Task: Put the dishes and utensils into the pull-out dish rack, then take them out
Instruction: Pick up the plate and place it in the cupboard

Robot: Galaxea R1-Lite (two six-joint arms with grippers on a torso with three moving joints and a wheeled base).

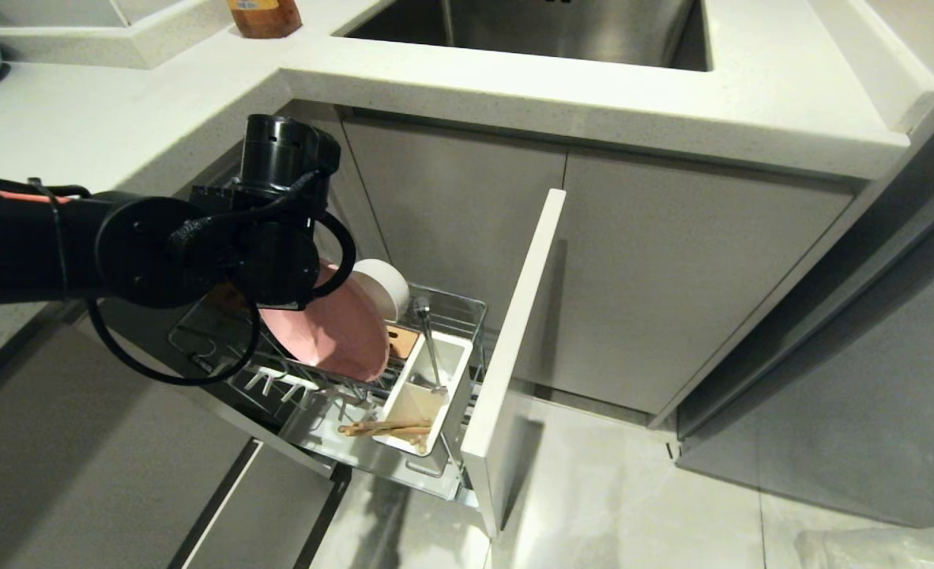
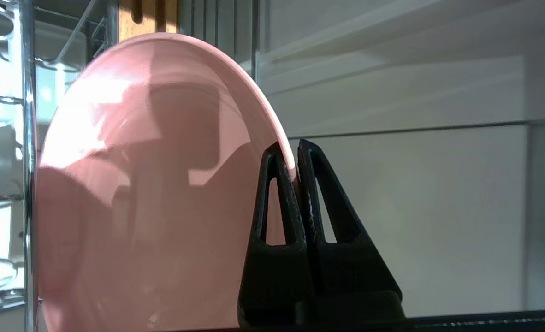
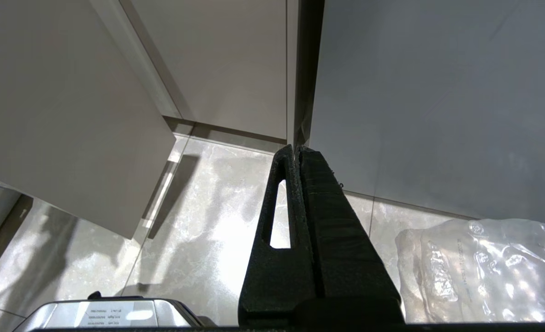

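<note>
The pull-out dish rack stands drawn out from the cabinet under the counter left of the sink, and every place below is given relative to it. The pink plate stands on its edge among the wires in the middle of the rack, leaning a little. The white bowl sits just behind the plate, toward the cabinet side. In the white utensil box, at the rack's side next to the tall grey front panel, the metal spoon stands upright in the far compartment and the wooden chopsticks lie in the near compartment.

So all four things are inside the rack (as far as the head view shows). I judge that the loading half of the task is complete, or that the plate is the last thing being set. Which of the two is true cannot be told from one moment.

The left claw is over the middle of the rack, and its fingers are pressed together on the rim of the pink plate; the left wrist view shows the rim pinched between the two black tips. The plate is therefore in the rack but not free.

The right claw hangs well apart from the rack, above the floor, with its fingers pressed together on nothing. A clear plastic bag lies on the floor near it.

What is left: if the plate is coming out, the bowl, the spoon and the chopsticks must follow it up to the worktop.
</note>
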